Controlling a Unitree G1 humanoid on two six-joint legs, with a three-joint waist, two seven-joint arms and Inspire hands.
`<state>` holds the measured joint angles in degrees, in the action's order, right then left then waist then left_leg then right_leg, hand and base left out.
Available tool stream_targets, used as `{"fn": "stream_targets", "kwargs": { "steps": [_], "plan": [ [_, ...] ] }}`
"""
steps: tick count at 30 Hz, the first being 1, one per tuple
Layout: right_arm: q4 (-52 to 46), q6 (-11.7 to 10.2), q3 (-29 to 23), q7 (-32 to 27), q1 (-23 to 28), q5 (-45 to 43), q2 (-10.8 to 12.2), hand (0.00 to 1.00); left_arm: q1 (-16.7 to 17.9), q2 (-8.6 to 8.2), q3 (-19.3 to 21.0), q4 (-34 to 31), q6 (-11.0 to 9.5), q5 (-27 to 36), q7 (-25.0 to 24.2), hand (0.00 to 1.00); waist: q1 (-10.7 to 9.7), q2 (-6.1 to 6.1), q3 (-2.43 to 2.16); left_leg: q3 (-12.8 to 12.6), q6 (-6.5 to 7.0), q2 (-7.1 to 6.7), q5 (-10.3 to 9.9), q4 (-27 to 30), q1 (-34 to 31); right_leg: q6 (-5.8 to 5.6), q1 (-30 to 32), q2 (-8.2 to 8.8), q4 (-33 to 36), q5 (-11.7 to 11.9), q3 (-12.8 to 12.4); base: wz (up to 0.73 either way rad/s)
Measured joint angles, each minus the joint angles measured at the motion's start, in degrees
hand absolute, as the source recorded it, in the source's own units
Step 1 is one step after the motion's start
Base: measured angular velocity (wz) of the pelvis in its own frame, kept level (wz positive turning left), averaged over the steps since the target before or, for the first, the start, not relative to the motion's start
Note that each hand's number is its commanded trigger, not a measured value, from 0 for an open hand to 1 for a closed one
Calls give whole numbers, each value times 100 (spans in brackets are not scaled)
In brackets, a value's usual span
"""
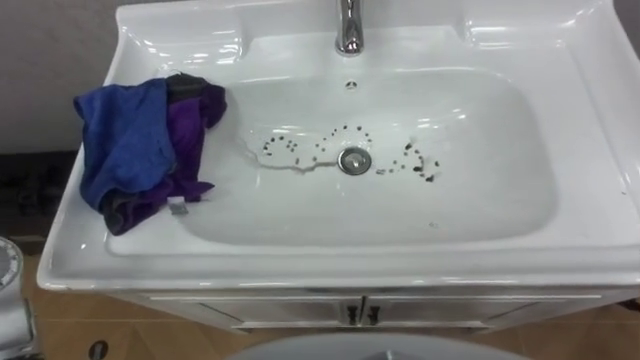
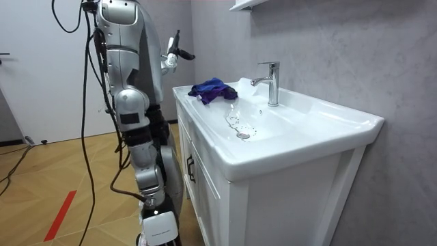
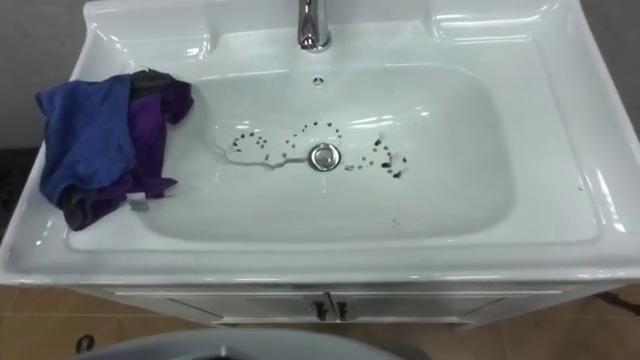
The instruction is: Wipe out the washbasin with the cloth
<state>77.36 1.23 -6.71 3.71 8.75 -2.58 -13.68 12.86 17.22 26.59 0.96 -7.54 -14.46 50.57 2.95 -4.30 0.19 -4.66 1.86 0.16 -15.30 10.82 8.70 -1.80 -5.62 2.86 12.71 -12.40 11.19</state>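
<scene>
White ceramic washbasin (image 1: 420, 215) on a white cabinet (image 2: 205, 178), and the robot stands close against its front edge, looking down into the bowl. To my eye the wiping has not begun. Small dark specks (image 1: 290, 148) lie scattered in a loose arc across the bowl's floor at the middle of the frame. They sit on both sides of the round metal drain (image 1: 354, 160), and a thin wet-looking line runs through the left-hand ones. Upper centre, the chrome tap (image 1: 348, 25) stands on the back ledge.

The crumpled blue and purple cloth (image 1: 140, 150) lies on the basin's rim at the left of the frame. Its inner edge hangs over into the bowl, apart from the specks. No hand is on it.

In the room view one hand (image 2: 172, 59), the left one as far as I can judge by the body, is raised at chest height in the upper left. It is short of the basin's corner and apart from the cloth, with fingers spread loosely and nothing in them.

Everything is left to do: take the cloth, then sweep it across the bowl and around the drain.
</scene>
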Motion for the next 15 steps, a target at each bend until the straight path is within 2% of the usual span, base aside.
{"fn": "stream_targets", "kwargs": {
  "steps": [5,12,15],
  "plan": [
    [59,2,56,6,-59,-261,24,0,-1,-21,-366,1,-12,-167,-216,0,-183,59,27,-6,0,4,0,-15,49,0,-7,-1,-7,0,-18,-2],
    [78,5,103,13,-156,-269,56,0,-10,-94,-893,0,-21,-204,-341,0,-347,120,10,-59,0,11,0,-34,116,-3,-43,-7,-10,8,-79,-4],
    [70,4,106,24,-199,-258,58,0,9,-95,-1127,-19,-25,-208,-438,0,-439,112,20,-70,0,15,0,-47,153,-12,-84,-8,-40,25,-90,-2]
  ]
}}
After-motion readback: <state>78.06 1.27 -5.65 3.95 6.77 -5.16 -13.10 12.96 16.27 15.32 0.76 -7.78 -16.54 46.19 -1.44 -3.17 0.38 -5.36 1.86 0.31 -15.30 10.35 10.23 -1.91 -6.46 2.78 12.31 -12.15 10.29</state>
